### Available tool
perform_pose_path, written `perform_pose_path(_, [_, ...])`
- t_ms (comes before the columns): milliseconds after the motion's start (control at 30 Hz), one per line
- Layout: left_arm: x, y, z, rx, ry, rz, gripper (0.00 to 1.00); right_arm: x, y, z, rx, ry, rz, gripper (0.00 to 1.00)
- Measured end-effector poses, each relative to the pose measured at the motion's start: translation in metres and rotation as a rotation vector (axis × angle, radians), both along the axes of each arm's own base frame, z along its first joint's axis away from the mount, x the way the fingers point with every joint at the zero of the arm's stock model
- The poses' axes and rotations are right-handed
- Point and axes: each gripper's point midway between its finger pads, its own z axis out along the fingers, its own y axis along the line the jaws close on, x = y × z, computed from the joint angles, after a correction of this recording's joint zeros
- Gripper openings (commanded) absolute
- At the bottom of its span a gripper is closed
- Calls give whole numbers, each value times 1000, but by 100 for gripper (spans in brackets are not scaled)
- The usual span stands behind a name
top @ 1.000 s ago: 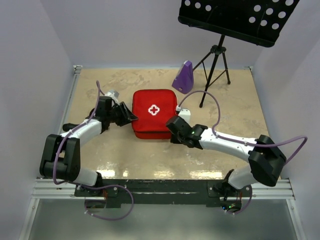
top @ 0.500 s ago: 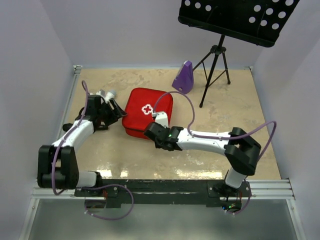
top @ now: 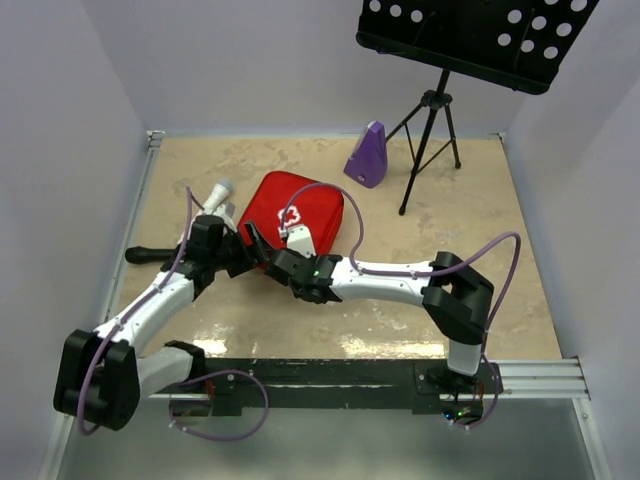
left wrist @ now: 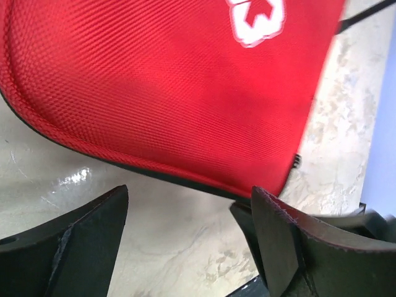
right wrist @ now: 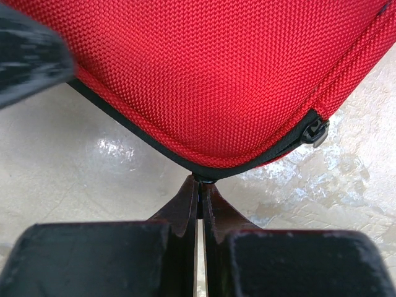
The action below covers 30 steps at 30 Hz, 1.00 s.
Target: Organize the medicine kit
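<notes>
Left end effector (top: pixel 250 248) is spread wide open with nothing in it. In the overhead view it sits just beside the near-left corner of the medicine kit (top: pixel 305 208). The right end effector (top: pixel 272 258) reaches across to that same corner, so both arms crowd one spot. My guess is they're hunting for the zip, since the case is lying closed on the beige marbled worktop (top: pixel 450 250), turned at an angle, left of centre. A purple metronome-shaped thing (top: pixel 367 155) and a black music stand (top: pixel 432 120) stand well behind it, out of the way, and a couple of small white bottles (top: pixel 218 192) lie to the kit's left.

Left wrist view: the end effector (left wrist: pixel 189 241) has its two black wedge fingers far apart, with the kit's (left wrist: pixel 154 93) rounded edge just ahead of them, not touched. It's red woven fabric, soft-looking, with black piping and part of the white cross emblem (left wrist: pixel 257 18) up top.

Right wrist view: this end effector (right wrist: pixel 200 192) is clenched, its tips pressed right against the black piping at the kit's (right wrist: pixel 204 74) rounded corner. I can't tell if it actually has a pinch of the rim. The zipper pull (right wrist: pixel 314 131) hangs off to the side, untouched, so the zip doesn't look started yet. The worktop is glossy, so I'd expect the case to slide.
</notes>
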Motion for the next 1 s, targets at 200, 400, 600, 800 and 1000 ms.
perform_pose_path(200, [6, -5, -30, 12, 80, 8, 86, -1, -1, 0, -7, -12, -1, 0])
perform_pose_path(400, [19, -12, -32, 17, 85, 12, 73, -2, -9, 1, 21, -29, -26, 0])
perform_pose_path(600, [31, -16, -30, 22, 91, 25, 48, -3, -16, 2, 95, -38, -79, 0])
perform_pose_path(800, [42, -1, -24, 4, 41, 75, 43, -3, -39, 3, 183, 2, -132, 0])
perform_pose_path(1000, [45, 1, -24, 1, 36, 82, 43, -3, -42, 4, 205, 25, -137, 0])
